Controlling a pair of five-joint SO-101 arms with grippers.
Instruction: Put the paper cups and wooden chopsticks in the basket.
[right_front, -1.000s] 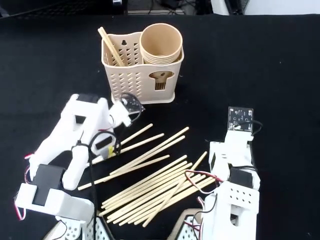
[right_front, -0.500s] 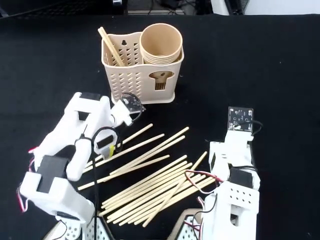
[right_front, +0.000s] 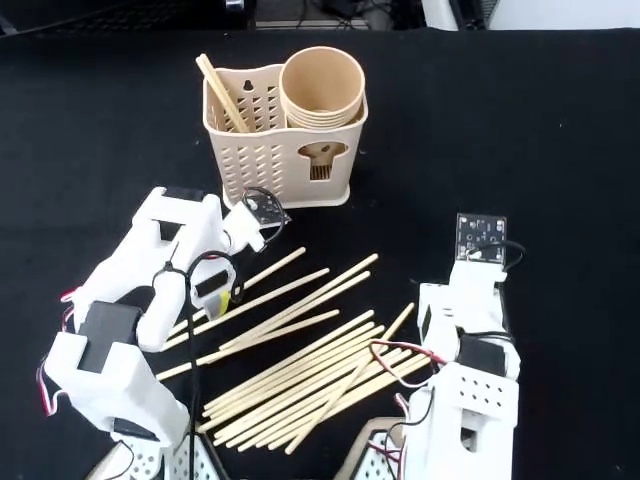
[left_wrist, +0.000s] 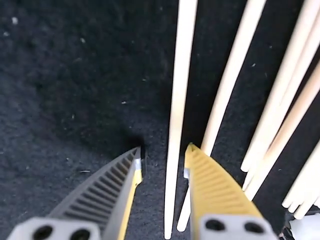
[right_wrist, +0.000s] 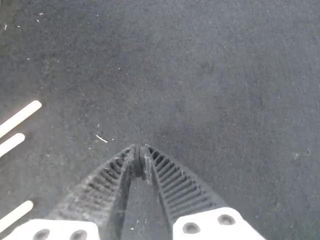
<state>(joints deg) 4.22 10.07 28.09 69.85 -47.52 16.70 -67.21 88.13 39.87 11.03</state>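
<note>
At lower centre of the left wrist view, the left gripper (left_wrist: 163, 155), jaws spread, straddled one chopstick (left_wrist: 177, 100); closing might also drag its neighbour (left_wrist: 230, 85), which ran under one finger.

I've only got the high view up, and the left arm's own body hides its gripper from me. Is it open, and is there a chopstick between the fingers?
Observer: Yes. In the left wrist view the left gripper is open, with one chopstick lying on the cloth between its fingers, not yet clamped.
Operator: Is it alone in there?
Observer: Between the fingers, yes, but a second chopstick runs close beside it and passes under one finger.
Operator: And the right gripper?
Observer: The right gripper is shut, over bare cloth.
</note>
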